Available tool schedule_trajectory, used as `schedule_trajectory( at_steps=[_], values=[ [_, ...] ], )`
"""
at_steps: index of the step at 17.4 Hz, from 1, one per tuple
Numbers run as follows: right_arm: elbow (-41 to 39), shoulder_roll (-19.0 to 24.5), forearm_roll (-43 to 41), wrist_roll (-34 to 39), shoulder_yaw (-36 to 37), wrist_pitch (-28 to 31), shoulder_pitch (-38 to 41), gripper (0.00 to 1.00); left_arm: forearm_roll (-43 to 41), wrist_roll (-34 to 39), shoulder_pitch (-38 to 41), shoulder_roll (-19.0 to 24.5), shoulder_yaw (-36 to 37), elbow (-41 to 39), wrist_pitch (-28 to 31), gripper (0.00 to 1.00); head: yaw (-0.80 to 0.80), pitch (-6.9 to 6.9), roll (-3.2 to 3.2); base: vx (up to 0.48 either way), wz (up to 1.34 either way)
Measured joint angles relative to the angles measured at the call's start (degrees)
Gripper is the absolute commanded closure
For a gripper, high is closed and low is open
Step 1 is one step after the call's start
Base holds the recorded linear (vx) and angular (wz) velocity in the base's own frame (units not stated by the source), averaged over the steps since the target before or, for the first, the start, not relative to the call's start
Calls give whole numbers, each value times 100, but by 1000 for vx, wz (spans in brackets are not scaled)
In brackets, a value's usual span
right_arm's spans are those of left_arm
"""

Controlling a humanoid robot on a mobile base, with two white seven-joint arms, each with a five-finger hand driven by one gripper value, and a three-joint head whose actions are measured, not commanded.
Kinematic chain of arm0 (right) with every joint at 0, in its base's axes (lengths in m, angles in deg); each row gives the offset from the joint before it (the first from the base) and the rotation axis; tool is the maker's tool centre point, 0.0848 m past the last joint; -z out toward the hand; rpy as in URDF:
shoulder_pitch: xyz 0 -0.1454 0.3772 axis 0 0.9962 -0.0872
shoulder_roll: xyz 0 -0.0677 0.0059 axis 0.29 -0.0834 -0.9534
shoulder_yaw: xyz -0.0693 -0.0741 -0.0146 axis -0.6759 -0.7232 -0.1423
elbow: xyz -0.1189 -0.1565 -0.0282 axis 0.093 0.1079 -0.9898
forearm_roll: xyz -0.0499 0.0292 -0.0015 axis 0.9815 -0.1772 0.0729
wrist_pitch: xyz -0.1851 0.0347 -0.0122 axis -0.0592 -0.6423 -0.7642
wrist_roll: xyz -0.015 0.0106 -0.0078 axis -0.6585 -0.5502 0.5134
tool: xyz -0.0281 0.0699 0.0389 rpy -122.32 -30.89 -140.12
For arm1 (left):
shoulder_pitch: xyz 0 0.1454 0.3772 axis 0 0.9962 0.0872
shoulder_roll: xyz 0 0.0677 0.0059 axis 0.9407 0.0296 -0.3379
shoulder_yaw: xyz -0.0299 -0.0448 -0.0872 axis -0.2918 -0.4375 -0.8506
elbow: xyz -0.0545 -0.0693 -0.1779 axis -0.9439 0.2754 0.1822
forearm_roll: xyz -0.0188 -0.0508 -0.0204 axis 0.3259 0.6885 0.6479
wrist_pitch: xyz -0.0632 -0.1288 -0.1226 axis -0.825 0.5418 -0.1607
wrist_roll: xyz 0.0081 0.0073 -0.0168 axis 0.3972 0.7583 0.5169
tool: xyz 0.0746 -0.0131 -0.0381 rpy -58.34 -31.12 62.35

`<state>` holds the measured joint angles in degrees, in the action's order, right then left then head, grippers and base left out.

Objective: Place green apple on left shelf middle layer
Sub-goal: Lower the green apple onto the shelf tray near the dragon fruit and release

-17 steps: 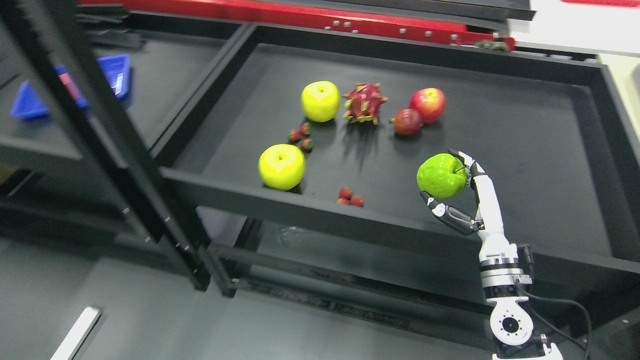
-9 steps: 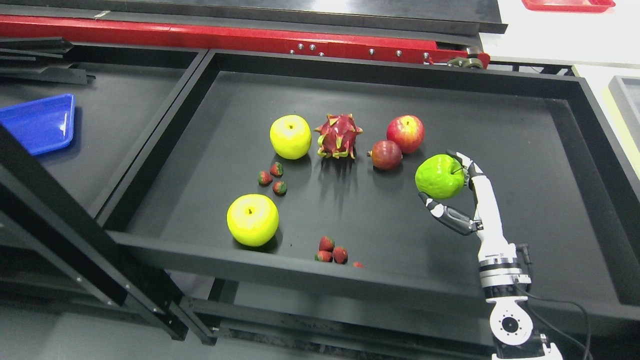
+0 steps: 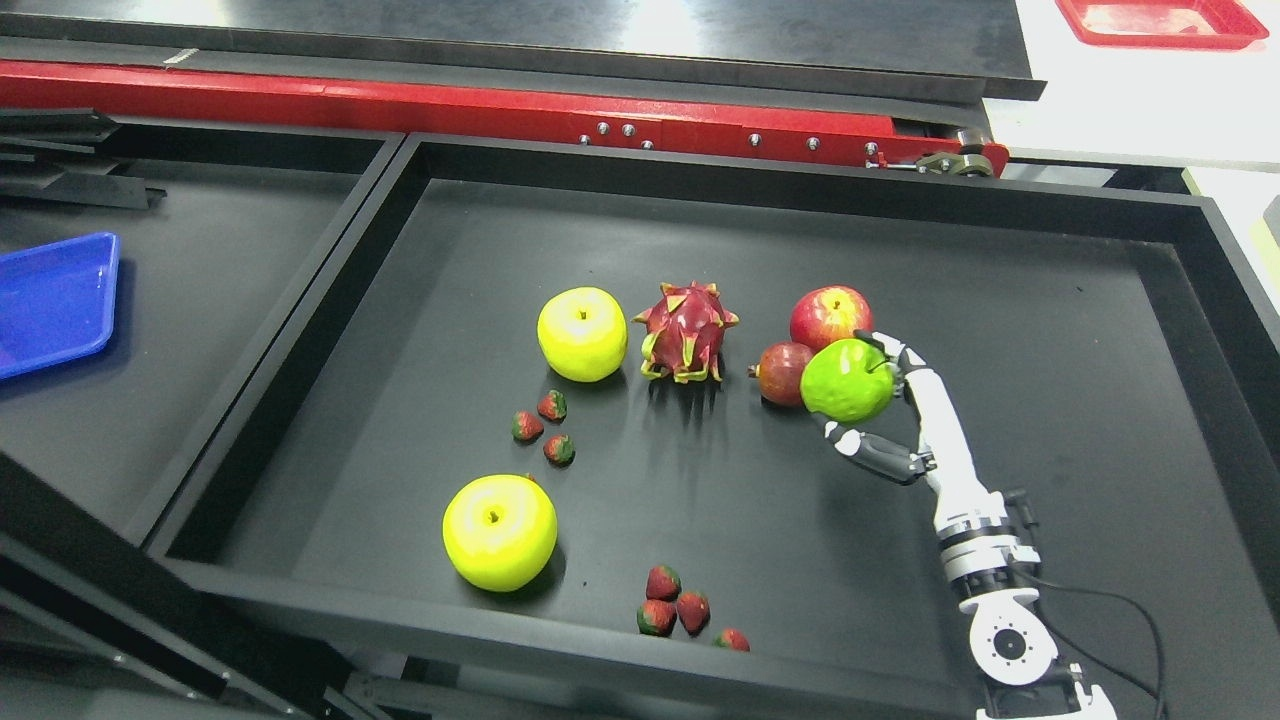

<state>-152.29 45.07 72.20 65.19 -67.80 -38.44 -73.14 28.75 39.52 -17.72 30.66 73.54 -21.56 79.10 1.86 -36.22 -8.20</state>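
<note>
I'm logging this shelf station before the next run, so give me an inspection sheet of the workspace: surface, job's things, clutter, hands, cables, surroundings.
Surface: black shelf tray with a raised rim, matte, no spills seen.
Job's things: green apple held above the tray, in front of the red fruit.
Clutter: two yellow apples, dragon fruit, red apple, dark red fruit, strawberries in two clusters.
Hands: right hand gripping the green apple; left hand not in view.
Cables: black cable looping off the right wrist.
Surroundings: blue tray on the neighbouring shelf at left, red beam behind, red tray at top right.
</note>
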Motion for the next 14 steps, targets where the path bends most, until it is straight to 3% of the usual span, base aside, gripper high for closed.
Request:
schedule_trajectory(
  at_steps=[8, 9, 10, 11, 12, 14],
  values=[
    [76, 0, 58, 756, -567, 25, -51, 97, 0, 0, 0, 0, 0, -1, 0, 0, 0, 0, 0, 118, -14],
    [98, 0, 62, 789, -627, 90, -89, 85, 0, 0, 0, 0, 0, 0, 0, 0, 0, 0, 0, 82, -12],
    [114, 0, 62, 844, -678, 119, -118, 65, 0, 0, 0, 0, 0, 0, 0, 0, 0, 0, 0, 82, -12],
    [128, 0, 62, 870, -720, 131, -140, 10, 0, 0, 0, 0, 0, 0, 0, 0, 0, 0, 0, 54, 0],
    [139, 0, 62, 904, -753, 107, -154, 0, 0, 0, 0, 0, 0, 0, 0, 0, 0, 0, 0, 54, 0],
    [156, 0, 53, 915, -813, -106, -135, 0, 0, 0, 0, 0, 0, 0, 0, 0, 0, 1, 0, 41, -11]
  ],
)
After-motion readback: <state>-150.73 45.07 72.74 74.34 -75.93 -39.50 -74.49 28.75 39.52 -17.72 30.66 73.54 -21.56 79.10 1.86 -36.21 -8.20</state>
